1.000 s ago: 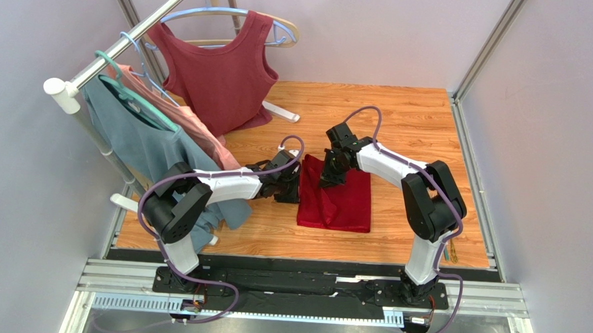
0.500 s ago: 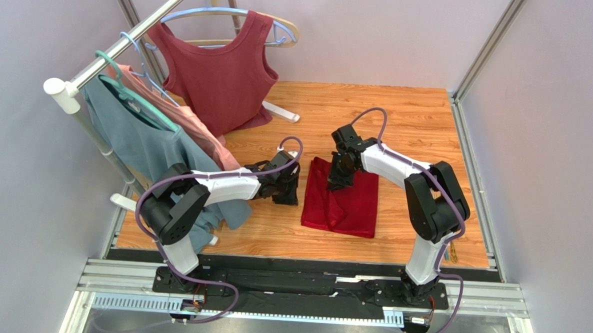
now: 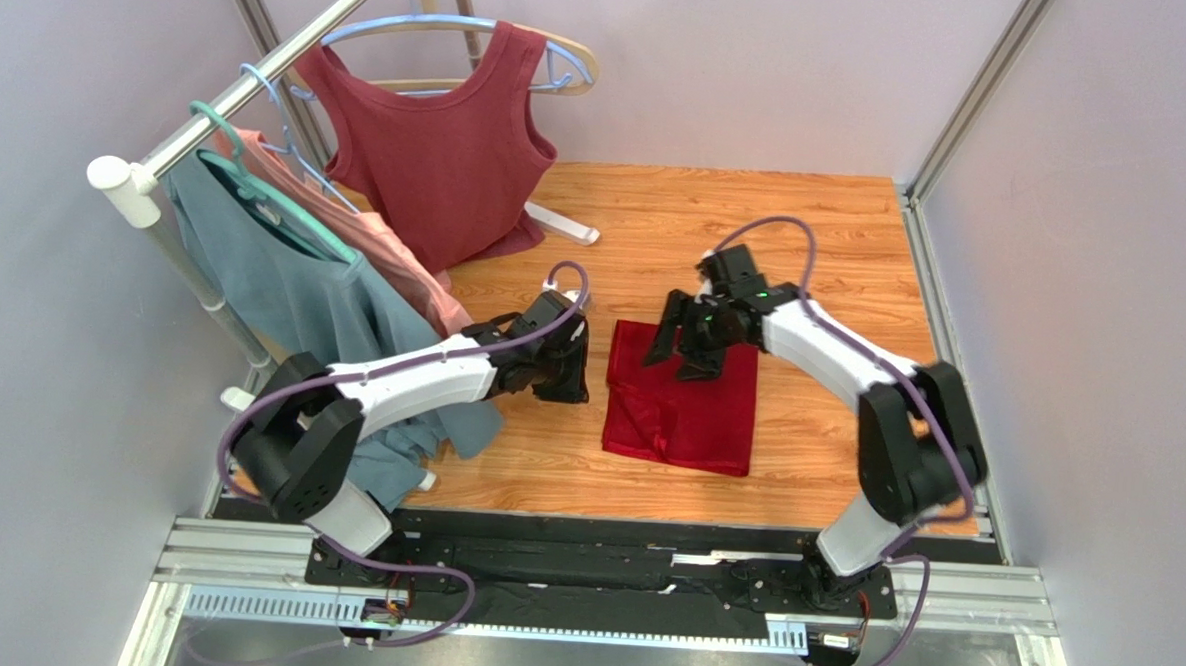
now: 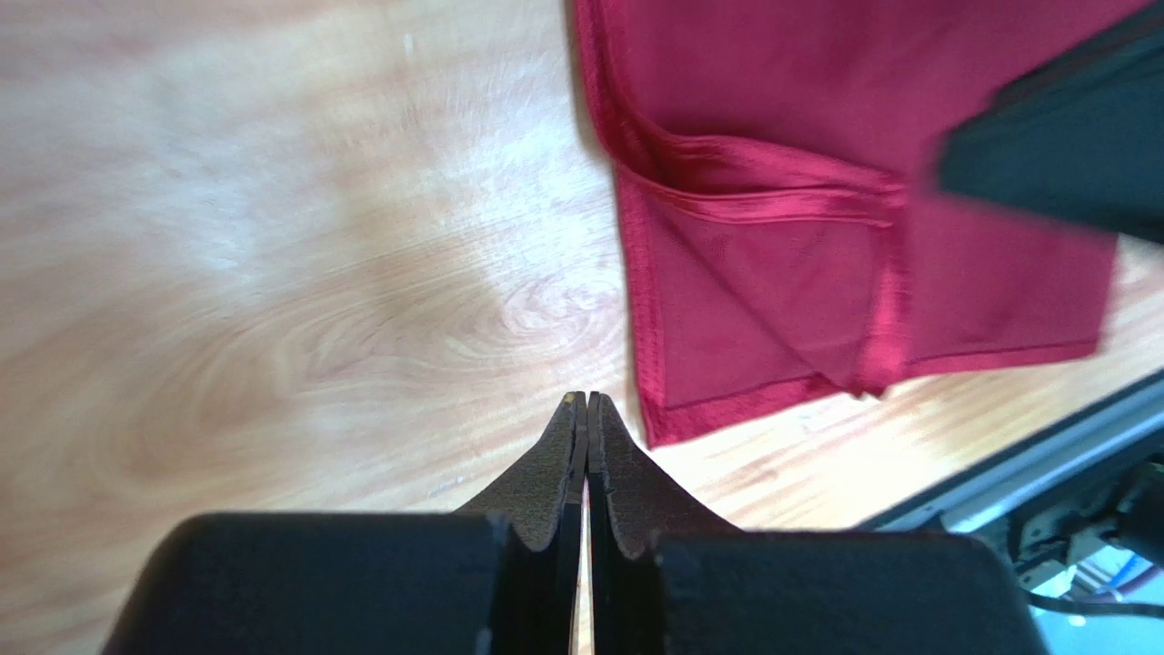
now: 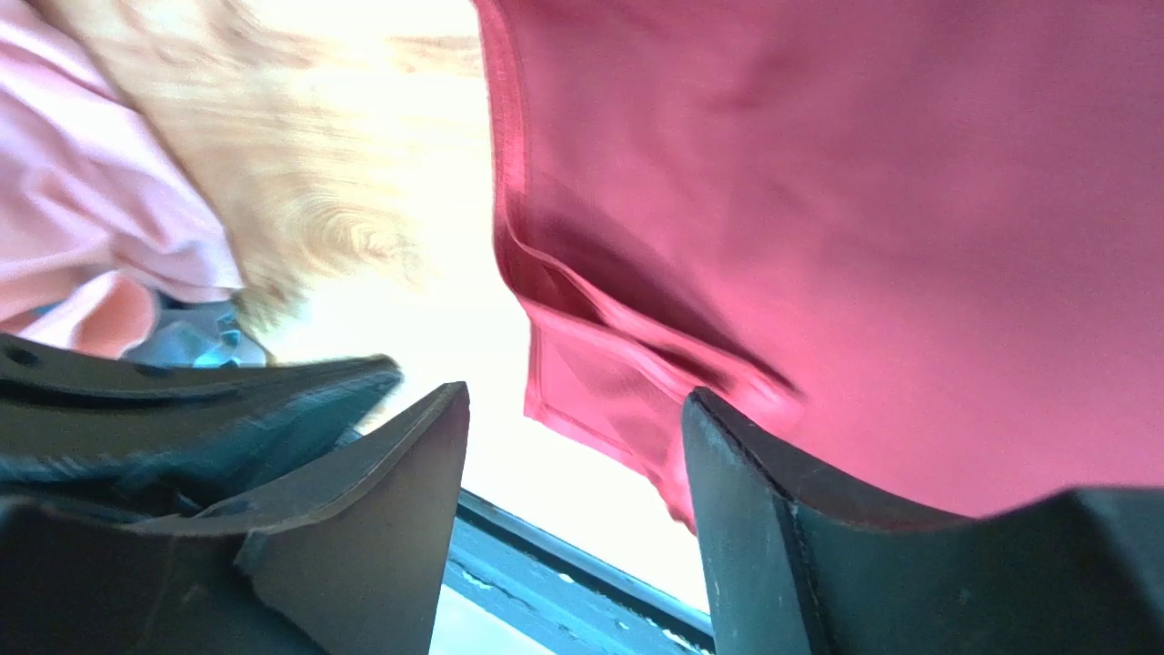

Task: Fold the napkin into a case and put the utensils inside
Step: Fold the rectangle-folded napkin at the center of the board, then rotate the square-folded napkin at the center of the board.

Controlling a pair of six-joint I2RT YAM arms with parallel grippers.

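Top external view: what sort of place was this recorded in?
Probably a lab robot cell, not a home: bare panel walls on metal frame posts, a small wood-grain table, and a clothes rail with hung tops.

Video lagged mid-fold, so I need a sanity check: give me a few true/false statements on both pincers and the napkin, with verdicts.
1. The left pincer is shut and holds nothing. True.
2. The right pincer is clamped on the napkin. False: its jaws stand open over the napkin's far part, gripping nothing.
3. The left pincer sits on top of the napkin. False: it is over bare wood of the table, beside the napkin's left edge.
4. The napkin lies on the table with a folded flap along its left side. True.
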